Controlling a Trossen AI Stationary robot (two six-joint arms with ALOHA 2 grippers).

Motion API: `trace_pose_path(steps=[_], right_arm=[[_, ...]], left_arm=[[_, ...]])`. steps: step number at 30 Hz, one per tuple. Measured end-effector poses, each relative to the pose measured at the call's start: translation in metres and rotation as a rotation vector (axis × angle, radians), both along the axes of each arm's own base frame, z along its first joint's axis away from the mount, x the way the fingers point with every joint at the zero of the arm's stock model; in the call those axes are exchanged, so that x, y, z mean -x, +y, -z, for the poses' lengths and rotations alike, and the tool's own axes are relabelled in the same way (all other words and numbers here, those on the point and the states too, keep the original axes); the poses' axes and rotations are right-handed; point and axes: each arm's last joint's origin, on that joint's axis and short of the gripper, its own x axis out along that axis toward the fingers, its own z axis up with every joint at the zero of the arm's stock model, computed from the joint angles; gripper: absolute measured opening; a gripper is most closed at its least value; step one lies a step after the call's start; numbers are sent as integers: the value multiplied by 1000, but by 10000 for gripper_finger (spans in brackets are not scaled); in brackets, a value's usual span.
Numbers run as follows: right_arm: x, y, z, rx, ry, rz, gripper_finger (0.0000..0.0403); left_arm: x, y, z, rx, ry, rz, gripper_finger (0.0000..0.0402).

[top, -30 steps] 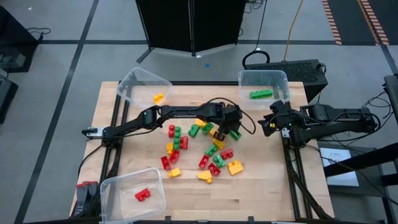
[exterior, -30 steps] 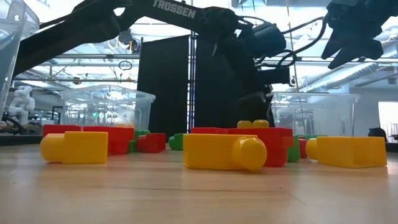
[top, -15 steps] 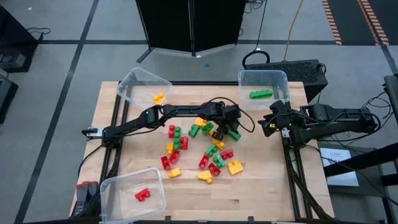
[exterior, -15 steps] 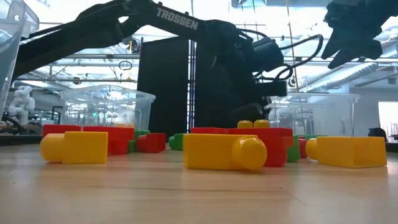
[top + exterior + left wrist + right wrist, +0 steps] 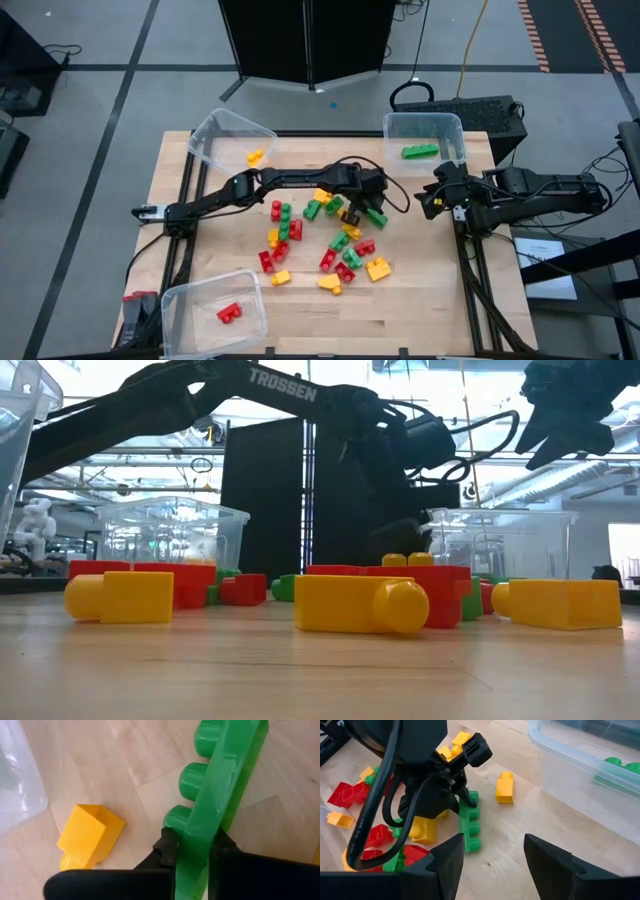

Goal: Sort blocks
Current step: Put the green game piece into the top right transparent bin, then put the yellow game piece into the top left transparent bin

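Note:
The blocks (image 5: 320, 240) lie scattered as red, yellow and green bricks on the middle of the table; in the low view they form a row (image 5: 360, 603). My left gripper (image 5: 372, 212) reaches over the pile's right far part and is shut on a long green brick (image 5: 220, 795), which also shows in the right wrist view (image 5: 470, 827). My right gripper (image 5: 430, 200) hovers open at the table's right side, its fingers (image 5: 447, 860) apart and facing the pile. My left gripper pinches the long green brick at one end (image 5: 192, 845) between its two fingers (image 5: 167, 847). The brick runs on away from the fingers, studs to one side. The gripper comes slanting down from above (image 5: 462, 790). Whether the brick's far end (image 5: 472, 845) touches the table, I cannot tell.
Three clear bins stand on the table: one far left (image 5: 232, 140) with a yellow brick, one far right (image 5: 424, 135) with a green brick, one near left (image 5: 213, 310) with a red brick. A single yellow brick (image 5: 505, 787) lies between the held brick and the far-right bin.
My left arm has shifted its pose a little above the pile and has just closed on the green brick, which remains at about the same spot. My right gripper has kept still.

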Motion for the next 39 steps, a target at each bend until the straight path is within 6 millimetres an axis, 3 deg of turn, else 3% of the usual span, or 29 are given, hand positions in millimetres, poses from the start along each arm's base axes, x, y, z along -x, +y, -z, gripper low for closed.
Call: trace_pose_path(steps=[10,18,25,31,39], right_arm=[[0,0,0,0,-5,1,201],[-1,0,-1,3,-10,3,201],[-1,0,-1,1,-17,5,201],[-1,0,-1,-4,-20,10,201],[-1,0,-1,9,-14,-3,201]], left_arm=[[6,-7,-22,14,-8,-80,0],[13,-2,-80,-31,-162,-177,1],[18,26,-121,-170,-342,-310,1],[24,54,-125,-203,-365,-414,1],[29,69,-157,-199,-538,-502,0]])
